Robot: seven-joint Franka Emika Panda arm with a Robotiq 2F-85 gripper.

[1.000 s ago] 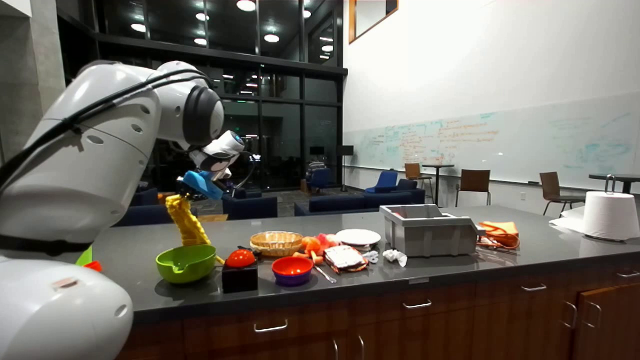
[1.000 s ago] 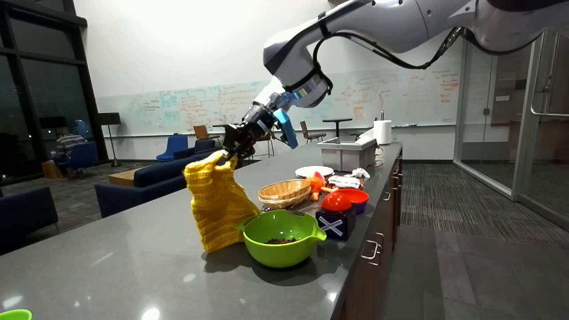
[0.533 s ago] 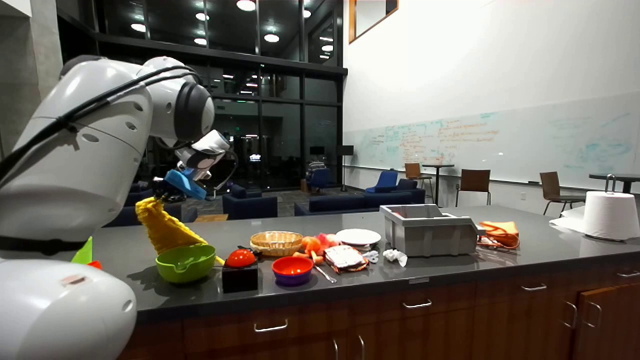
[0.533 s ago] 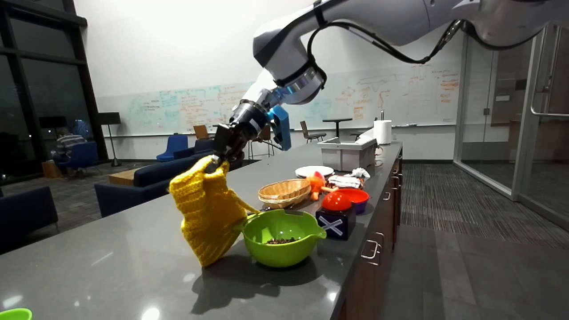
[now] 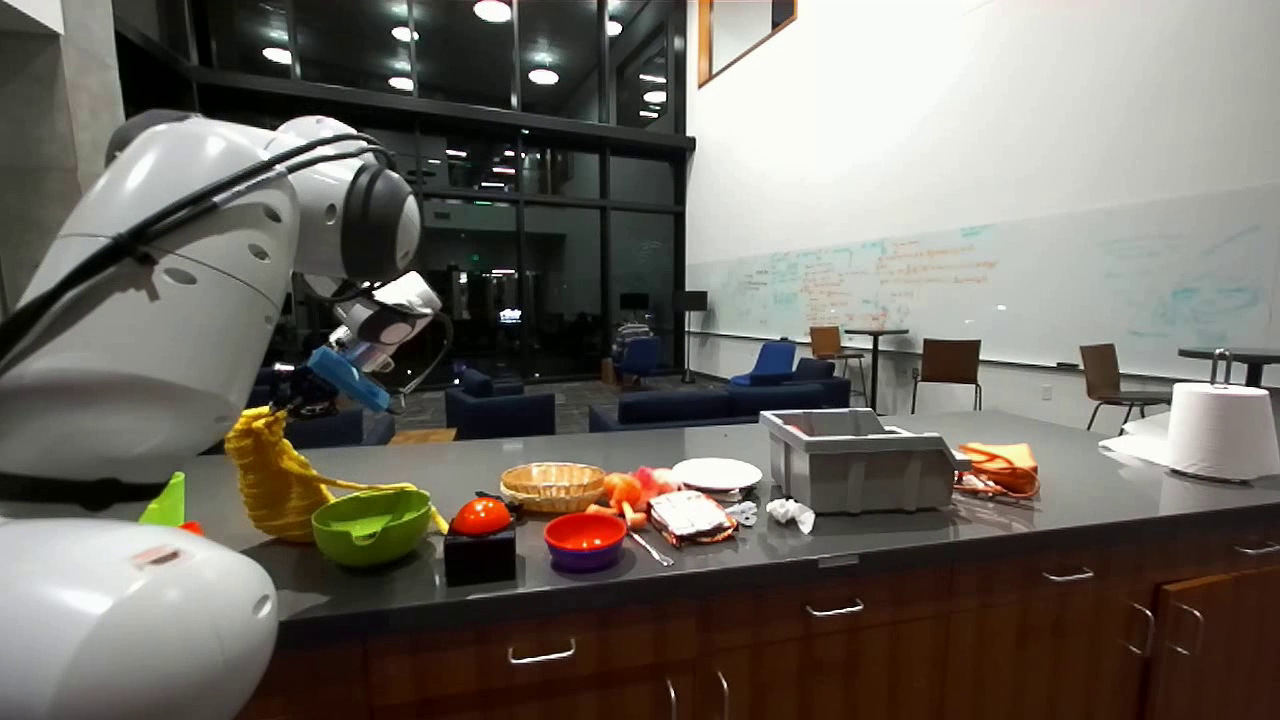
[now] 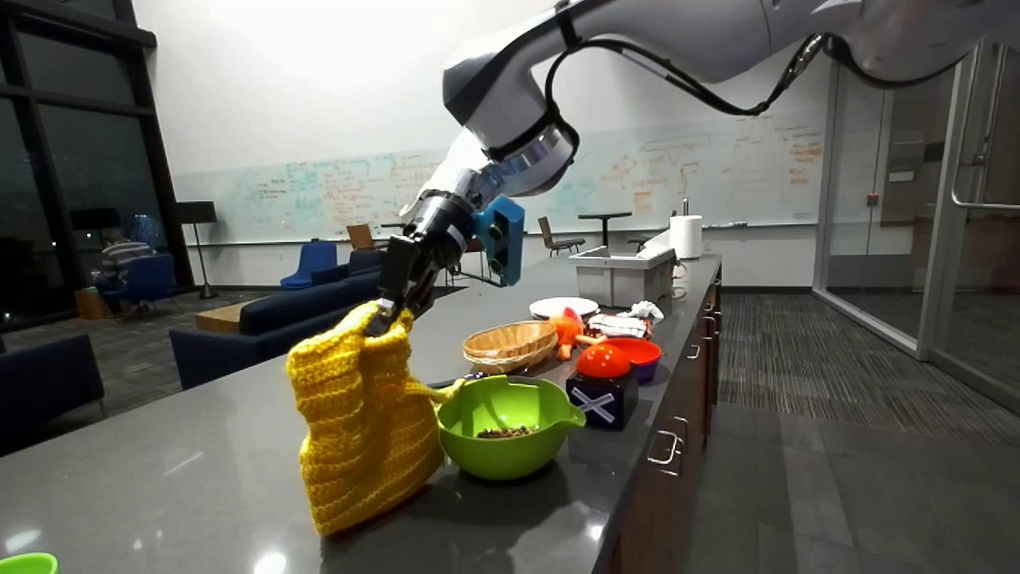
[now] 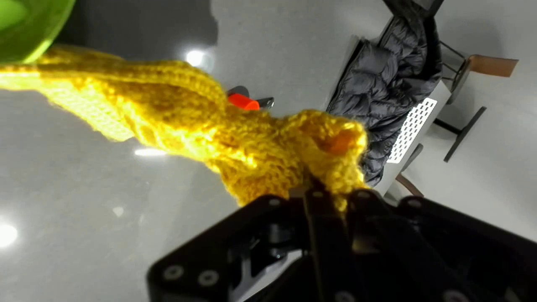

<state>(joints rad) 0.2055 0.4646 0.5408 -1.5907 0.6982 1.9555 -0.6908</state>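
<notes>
You had the jaws closed tightly on the top edge of the yellow knitted cloth (image 6: 358, 434), which hung over the gray surface (image 6: 159, 510), just beside the lime-green spouted bowl (image 6: 506, 461). In an exterior view, its thin cord (image 5: 345, 485) ran past that bowl toward the black, red-domed button box (image 5: 481, 550).

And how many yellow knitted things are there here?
1 in sight: the yellow knitted piece, clamped in the gripper beside the green bowl. More could be hidden in the gray bin, whose inside barely shows.
</notes>
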